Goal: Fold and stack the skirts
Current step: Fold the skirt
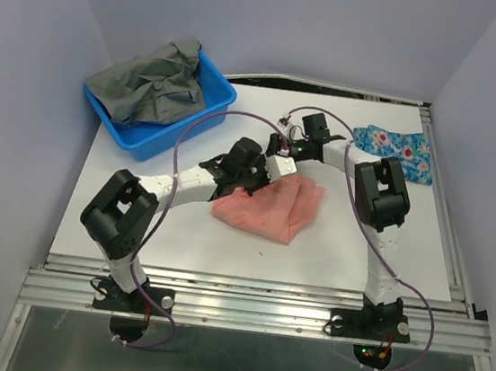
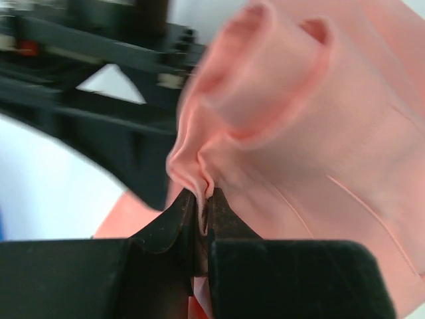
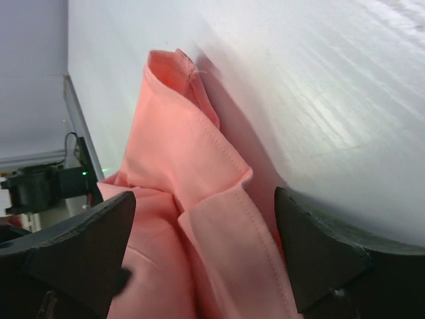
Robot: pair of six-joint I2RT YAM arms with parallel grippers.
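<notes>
Over table [image 1: 357, 253] centre, left arm [image 1: 185, 182] reached rightward, left claw [image 2: 202, 206] pinched pink skirt [image 1: 273, 205] fold; right arm [image 1: 378, 197] bent inward, right claw [image 3: 202, 212] gaped wide.

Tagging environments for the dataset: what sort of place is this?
Probably a lab robot workcell, not a home: plain grey walls box in a white table, with the left arm and right arm bolted to an aluminium rail at its near edge.

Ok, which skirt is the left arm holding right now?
The salmon-pink skirt at mid-table, pinched in the left fingers; the blue floral skirt lies untouched at the far right.
</notes>
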